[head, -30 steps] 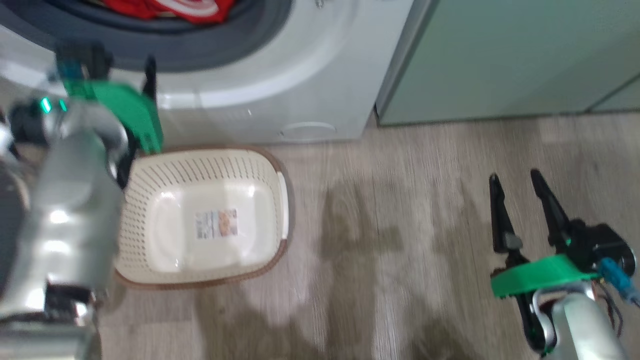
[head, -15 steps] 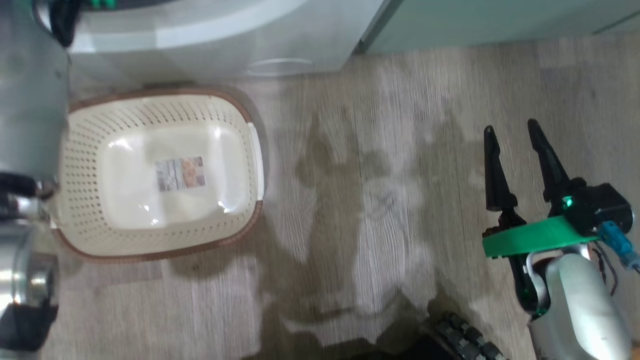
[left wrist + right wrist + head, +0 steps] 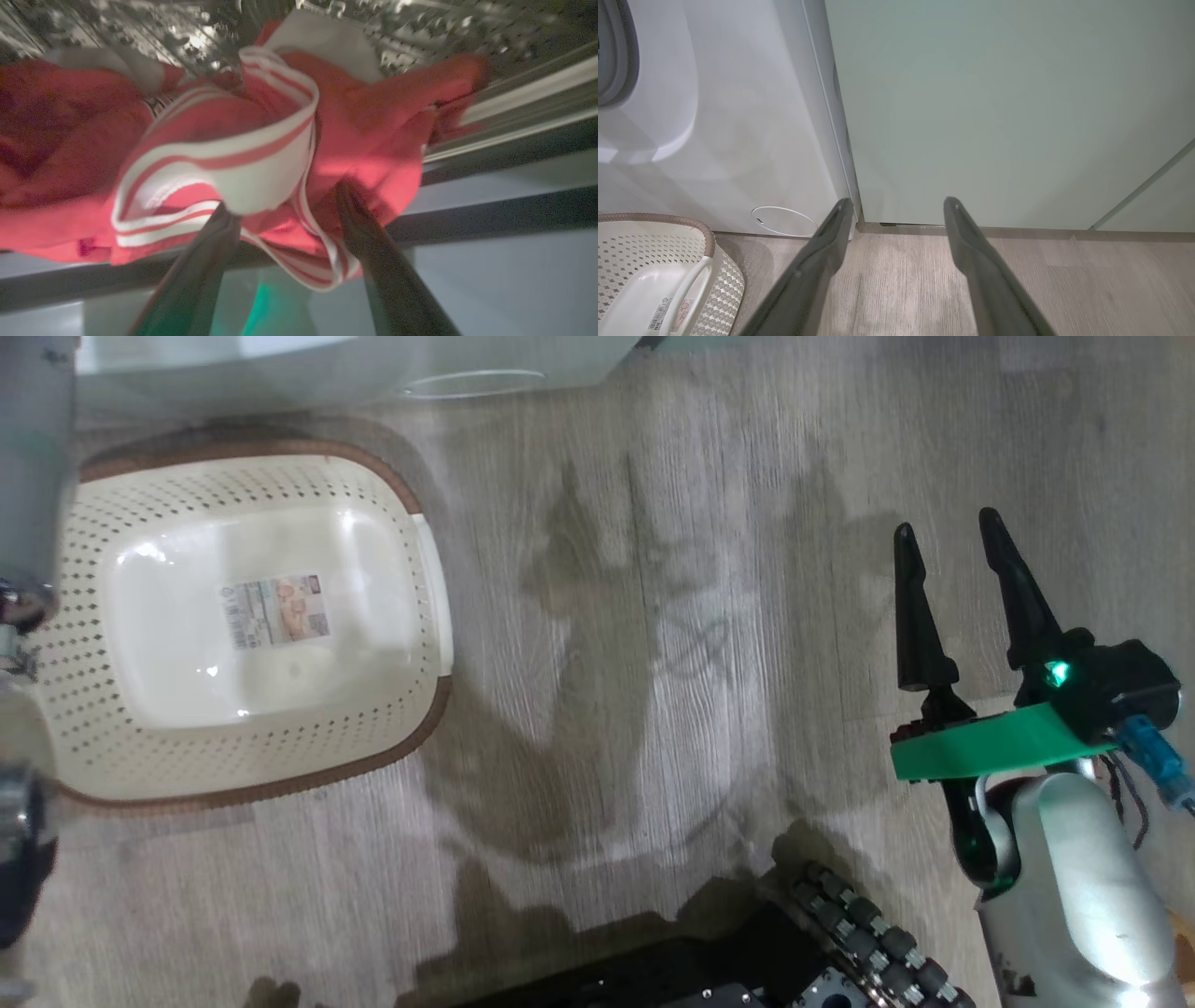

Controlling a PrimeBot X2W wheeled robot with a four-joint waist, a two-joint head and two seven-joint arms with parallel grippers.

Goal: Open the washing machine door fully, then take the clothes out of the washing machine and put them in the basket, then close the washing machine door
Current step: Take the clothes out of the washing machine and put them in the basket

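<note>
My left gripper (image 3: pixel 284 200) is open inside the washing machine, its fingertips (image 3: pixel 345 191) pressed into the red clothes (image 3: pixel 355 121) with white stripe trim, which lie in the steel drum (image 3: pixel 420 28). A fold of the cloth sits between the two fingers. The cream basket (image 3: pixel 280 747) stands empty on the floor before the white washing machine (image 3: pixel 280 373), sticker showing on its bottom. My right gripper (image 3: pixel 948 527) hovers open over bare floor to the basket's right, holding nothing. The right wrist view has the right gripper (image 3: pixel 899 203), the washing machine (image 3: pixel 738 116) and the basket (image 3: pixel 668 219). The washing machine door is out of view.
A pale green cabinet (image 3: pixel 994 93) stands right beside the washer. My left forearm (image 3: pixel 33 448) rises along the head view's left edge, over the basket's side. My wheeled base (image 3: pixel 859 933) sits at the bottom. Wood floor (image 3: pixel 653 616) lies between basket and right gripper.
The head camera has tilted down, so washer and basket slid up and left in the picture and the drum opening left it. The right gripper stays open.
</note>
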